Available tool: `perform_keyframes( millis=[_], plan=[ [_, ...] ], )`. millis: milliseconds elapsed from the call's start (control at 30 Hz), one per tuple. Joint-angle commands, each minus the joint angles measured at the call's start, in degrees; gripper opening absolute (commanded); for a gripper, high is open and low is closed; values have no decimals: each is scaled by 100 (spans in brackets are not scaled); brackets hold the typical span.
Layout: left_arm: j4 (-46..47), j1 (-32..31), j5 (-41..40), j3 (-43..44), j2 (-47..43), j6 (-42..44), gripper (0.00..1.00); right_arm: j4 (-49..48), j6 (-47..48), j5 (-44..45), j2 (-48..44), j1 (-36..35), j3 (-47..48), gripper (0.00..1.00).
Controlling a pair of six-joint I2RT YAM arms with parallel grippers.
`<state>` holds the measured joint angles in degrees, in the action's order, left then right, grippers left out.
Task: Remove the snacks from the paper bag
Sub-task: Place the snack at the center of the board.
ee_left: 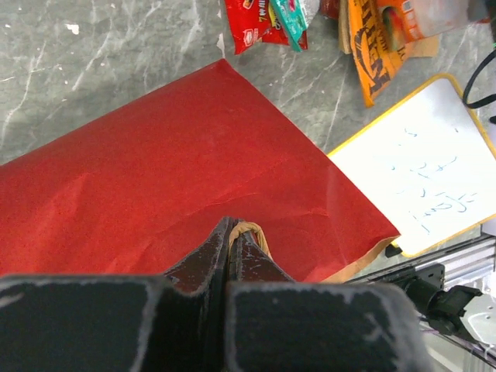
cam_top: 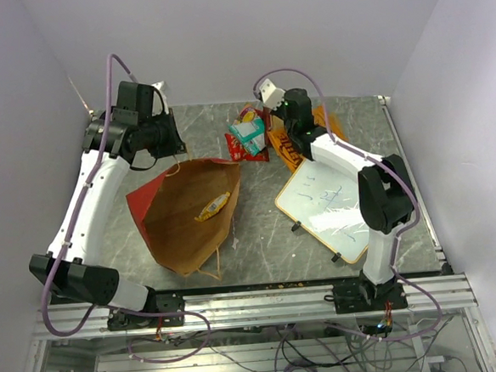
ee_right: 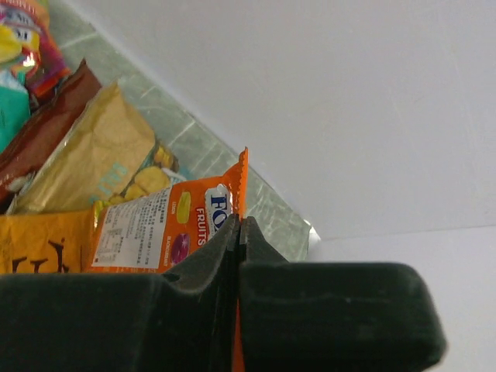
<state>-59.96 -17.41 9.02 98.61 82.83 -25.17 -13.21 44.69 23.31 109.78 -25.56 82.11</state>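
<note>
Left wrist: clamping thin tan string handle (ee_left: 249, 229) with left tool (ee_left: 232, 232), likely propping large red paper bag (ee_left: 170, 170) open; nipping orange foil packet (ee_right: 155, 225) with right tool (ee_right: 239, 226).

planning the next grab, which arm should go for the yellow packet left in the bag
Probably right: the left fingers hold the bag by its handle; the right fingers need to drop their orange packet, then reach the yellow packet.

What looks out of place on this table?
The paper bag lies on its side, mouth gaping, with one yellow packet inside; the other snacks sit heaped near the far edge. The whiteboard lies crooked beside it.
</note>
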Motion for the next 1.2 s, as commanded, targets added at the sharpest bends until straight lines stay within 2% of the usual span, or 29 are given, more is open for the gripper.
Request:
perform_keyframes(
  millis=[0,300,533,767,933,1167],
  plan=[
    [-160,27,-276,232,79,259,7,-377,-176,-278,248,7,368,0],
    [-247,44,-276,365,217,344,7,-195,-837,-666,502,18,1138,0],
    [-228,69,-256,318,231,369,7,-182,-495,-592,125,390,1057,0],
    [-225,80,-179,312,304,416,7,-199,292,-432,102,525,826,0],
    [-236,93,-202,303,295,439,7,-175,-162,-721,348,505,670,0],
    [-242,98,-242,294,263,385,7,149,-1688,-1241,1043,274,894,0]
  ],
)
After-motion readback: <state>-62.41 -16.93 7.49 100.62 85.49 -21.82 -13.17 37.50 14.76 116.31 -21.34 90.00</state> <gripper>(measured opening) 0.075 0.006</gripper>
